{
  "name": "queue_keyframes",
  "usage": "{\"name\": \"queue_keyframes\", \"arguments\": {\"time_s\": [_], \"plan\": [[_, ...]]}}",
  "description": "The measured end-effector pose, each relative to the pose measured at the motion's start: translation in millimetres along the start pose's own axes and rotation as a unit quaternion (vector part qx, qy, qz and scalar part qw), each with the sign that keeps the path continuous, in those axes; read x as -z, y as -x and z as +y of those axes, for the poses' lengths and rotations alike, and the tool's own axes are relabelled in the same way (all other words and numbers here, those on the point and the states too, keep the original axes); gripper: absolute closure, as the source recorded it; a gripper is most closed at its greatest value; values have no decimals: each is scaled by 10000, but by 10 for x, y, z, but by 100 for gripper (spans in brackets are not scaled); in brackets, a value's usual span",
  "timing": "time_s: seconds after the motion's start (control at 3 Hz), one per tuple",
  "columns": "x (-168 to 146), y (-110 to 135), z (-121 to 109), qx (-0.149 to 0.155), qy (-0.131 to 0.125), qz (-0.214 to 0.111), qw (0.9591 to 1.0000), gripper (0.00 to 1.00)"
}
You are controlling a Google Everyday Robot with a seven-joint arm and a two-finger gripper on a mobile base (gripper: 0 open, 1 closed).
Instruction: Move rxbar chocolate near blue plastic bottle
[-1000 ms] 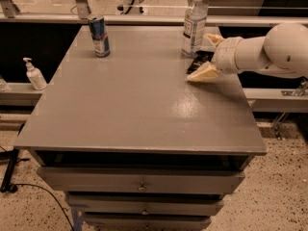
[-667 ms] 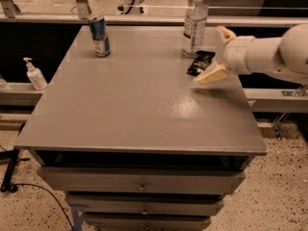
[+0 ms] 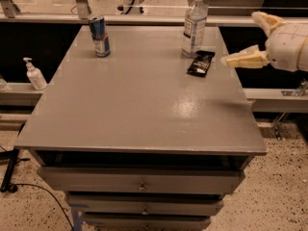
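The rxbar chocolate [image 3: 201,63], a flat black wrapper with white lettering, lies on the grey table [image 3: 134,100] at the back right, just right of the foot of the blue plastic bottle [image 3: 194,25]. The bottle is tall and clear with a white cap and stands upright. My gripper [image 3: 246,38] is off the table's right edge, to the right of the bar and apart from it. Its cream fingers [image 3: 243,60] are spread wide and hold nothing.
A blue and silver drink can [image 3: 99,35] stands at the table's back left. A white pump bottle [image 3: 34,74] sits on a ledge to the left. Drawers [image 3: 140,182] are below the tabletop. A rail runs behind the table.
My gripper has drawn back to the right, off the table's edge, leaving the bar uncovered on the table beside the bottle. The bar and bottle have not moved.
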State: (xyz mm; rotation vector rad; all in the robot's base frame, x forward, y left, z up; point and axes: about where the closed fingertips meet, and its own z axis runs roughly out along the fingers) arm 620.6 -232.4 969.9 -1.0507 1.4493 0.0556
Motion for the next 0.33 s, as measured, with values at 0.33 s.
{"name": "queue_keyframes", "arguments": {"time_s": [0.33], "plan": [[30, 12, -11, -25, -20, -18, 10000, 0]]}}
